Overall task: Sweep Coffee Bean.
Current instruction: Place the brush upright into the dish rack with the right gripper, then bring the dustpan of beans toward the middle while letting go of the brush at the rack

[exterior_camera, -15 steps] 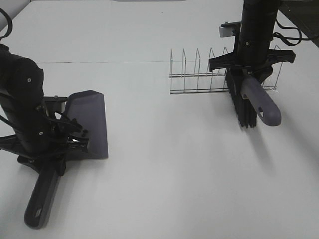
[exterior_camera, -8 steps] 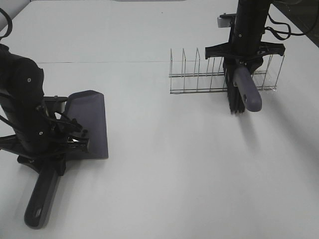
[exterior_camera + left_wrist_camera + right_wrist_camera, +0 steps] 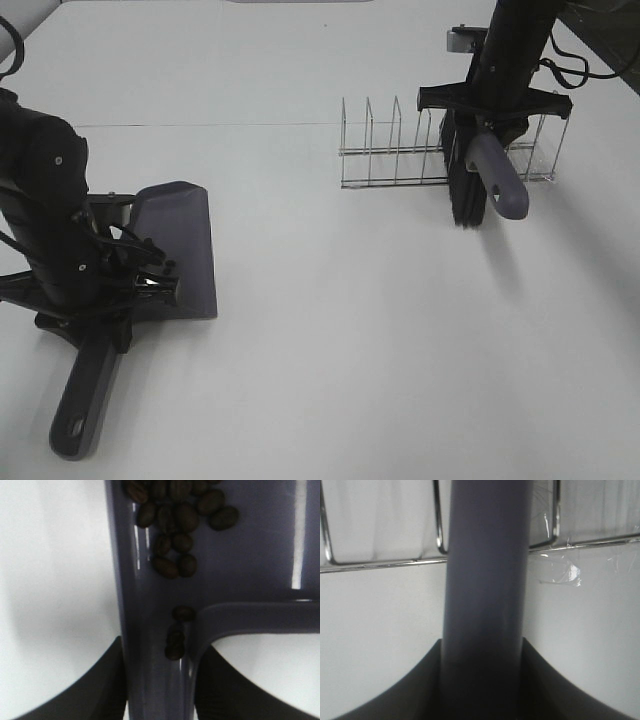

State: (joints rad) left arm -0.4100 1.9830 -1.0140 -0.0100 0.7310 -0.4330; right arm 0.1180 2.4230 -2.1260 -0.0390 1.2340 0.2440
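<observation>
Left gripper is clamped on the neck of a dark grey dustpan, a finger pressed to each side of the handle in the wrist view. The pan sits close to the desk's left edge. Its long handle points to the near-left corner and its wide body reaches toward the far edge. Whether the pan rests on the desk or is lifted off it, I cannot tell.

The coffee beans lie inside the pan, bunched against one side wall. From the bunch a thin line of three or four beans runs down the channel of the neck, so the group's long axis follows the handle. Single beans point every way.

Right gripper is closed on the grey handle of a brush toward the far-right corner. The handle slopes down toward the near edge, and the black bristles hang downward; whether they touch the desk cannot be told. Around the brush stands a wire rack, its length running parallel to the far edge. The brush sits in its right-hand part.
</observation>
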